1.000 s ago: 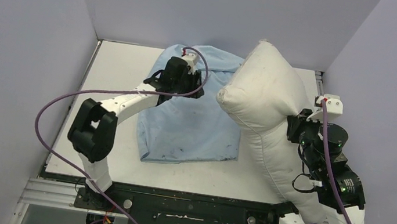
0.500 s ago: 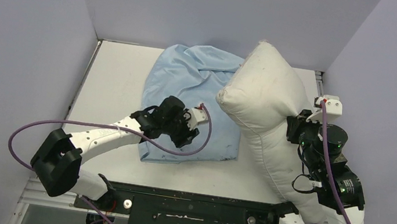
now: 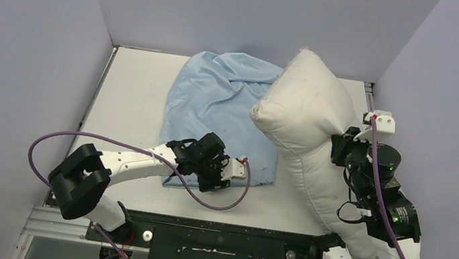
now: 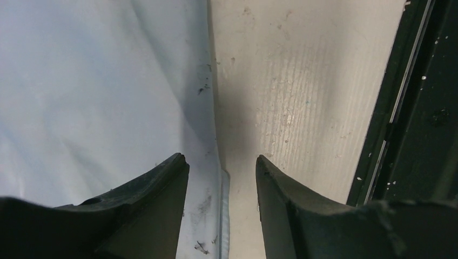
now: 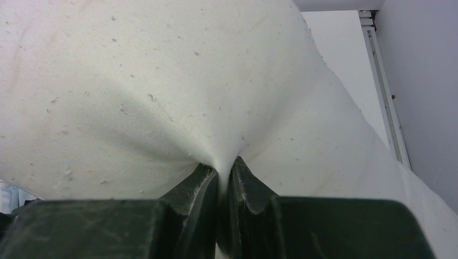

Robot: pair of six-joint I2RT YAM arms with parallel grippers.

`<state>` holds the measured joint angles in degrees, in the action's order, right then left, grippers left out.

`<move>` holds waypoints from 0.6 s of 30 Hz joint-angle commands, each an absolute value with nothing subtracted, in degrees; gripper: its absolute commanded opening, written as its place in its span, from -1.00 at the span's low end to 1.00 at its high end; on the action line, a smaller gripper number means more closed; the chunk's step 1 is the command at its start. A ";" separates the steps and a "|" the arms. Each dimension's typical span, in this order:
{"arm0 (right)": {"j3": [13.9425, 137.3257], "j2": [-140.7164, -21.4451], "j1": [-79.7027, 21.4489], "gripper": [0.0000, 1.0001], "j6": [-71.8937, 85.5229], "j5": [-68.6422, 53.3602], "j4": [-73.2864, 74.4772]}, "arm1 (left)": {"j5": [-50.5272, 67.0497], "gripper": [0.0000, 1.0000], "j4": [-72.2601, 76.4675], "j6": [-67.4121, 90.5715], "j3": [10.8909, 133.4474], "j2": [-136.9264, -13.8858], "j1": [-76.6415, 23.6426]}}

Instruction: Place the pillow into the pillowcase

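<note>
Right gripper (image 5: 220, 168) pinching the pillow (image 3: 307, 110); left gripper (image 4: 221, 162) spread above the pillowcase (image 3: 217, 104).
Its jaws pressed together on a fold, the pillow stands propped at the table's (image 3: 126, 95) right side (top corner overlapping the pillowcase), which lies flat mid-table, its near edge under the left gripper's gap.

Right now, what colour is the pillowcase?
Light blue; the pillowcase shows best in the top external view.

The pillow (image 3: 309, 120) is recorded as off-white, flecked with small dark specks. The pillowcase (image 3: 217, 101) is noted as plain light blue, dark-smudged near one edge. The table (image 3: 129, 102) is white and scuffed. The left claw (image 4: 221, 164) and right claw (image 5: 224, 170) are black; the cable (image 3: 206, 205) is purple.
</note>
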<state>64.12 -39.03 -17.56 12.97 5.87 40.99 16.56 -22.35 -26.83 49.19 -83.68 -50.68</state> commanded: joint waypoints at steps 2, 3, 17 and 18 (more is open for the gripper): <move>65.51 -37.58 -17.28 -1.00 14.46 7.88 33.75 | 13.05 -0.06 -23.76 -30.23 50.54 -85.10 -52.03; 65.55 -37.61 -17.21 -1.00 14.50 7.83 33.68 | 12.15 -0.06 -23.67 -30.23 50.47 -85.30 -52.11; 65.00 -35.80 -17.26 -1.00 13.92 8.61 33.94 | 10.42 -0.13 -21.60 -30.78 50.07 -88.55 -52.21; 64.97 -35.70 -17.19 -1.00 13.76 8.72 34.00 | 10.41 -0.21 -21.30 -30.69 50.07 -88.43 -52.21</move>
<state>63.83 -37.52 -17.56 13.37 6.26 41.06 10.44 -23.33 -29.76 49.17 -88.44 -52.05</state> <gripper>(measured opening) 0.084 0.447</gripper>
